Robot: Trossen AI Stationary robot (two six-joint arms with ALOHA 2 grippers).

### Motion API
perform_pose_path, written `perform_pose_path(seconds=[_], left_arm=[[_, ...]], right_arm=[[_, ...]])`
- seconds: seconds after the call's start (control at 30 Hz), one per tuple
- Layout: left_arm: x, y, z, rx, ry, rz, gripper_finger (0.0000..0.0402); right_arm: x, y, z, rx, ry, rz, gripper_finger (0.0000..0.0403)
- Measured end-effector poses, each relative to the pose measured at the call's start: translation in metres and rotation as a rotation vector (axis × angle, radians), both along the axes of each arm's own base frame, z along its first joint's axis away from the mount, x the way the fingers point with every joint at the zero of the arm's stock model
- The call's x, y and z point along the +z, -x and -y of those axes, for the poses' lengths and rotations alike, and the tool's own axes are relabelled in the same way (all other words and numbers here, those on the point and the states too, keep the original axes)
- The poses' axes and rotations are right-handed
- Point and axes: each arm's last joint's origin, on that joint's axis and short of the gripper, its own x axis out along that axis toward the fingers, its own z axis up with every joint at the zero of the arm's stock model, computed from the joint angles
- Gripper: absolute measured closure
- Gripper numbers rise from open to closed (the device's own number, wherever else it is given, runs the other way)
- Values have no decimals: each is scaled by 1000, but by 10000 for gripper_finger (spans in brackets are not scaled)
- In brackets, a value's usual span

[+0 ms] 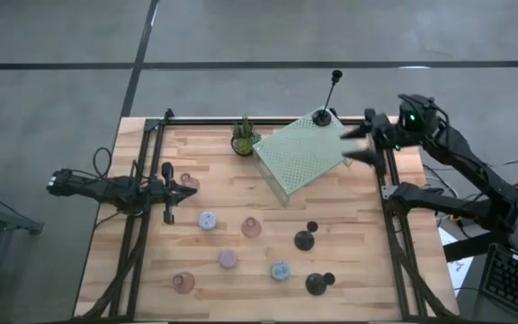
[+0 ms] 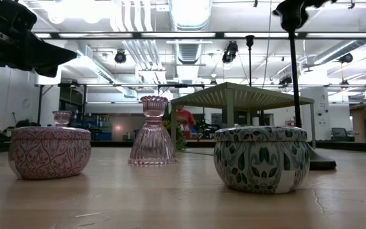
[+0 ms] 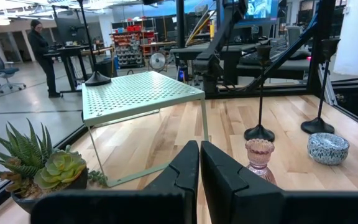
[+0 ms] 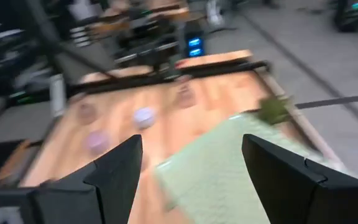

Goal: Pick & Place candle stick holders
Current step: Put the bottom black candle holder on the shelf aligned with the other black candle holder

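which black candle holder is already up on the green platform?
The tall-stemmed black holder at the far corner of the green platform, next to the open right gripper. The other two black holders stand on the table.

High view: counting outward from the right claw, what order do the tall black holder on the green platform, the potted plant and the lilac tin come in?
From the right gripper:
1. Tall black holder, on the platform's corner beside it.
2. Potted plant, past the platform's other side.
3. Lilac tin, out on the left half.
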Motion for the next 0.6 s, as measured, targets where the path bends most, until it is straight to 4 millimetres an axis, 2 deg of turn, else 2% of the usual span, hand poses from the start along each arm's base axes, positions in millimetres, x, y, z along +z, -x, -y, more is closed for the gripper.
perform_pose_path(seconds=[0.3, 0.6], left_arm=[[0, 0, 0, 0, 0, 0, 381], [0, 0, 0, 0, 0, 0, 381]], right_arm=[[-26, 20, -44, 235, -168, -44, 151], [-61, 19, -68, 452, -259, 94, 148]])
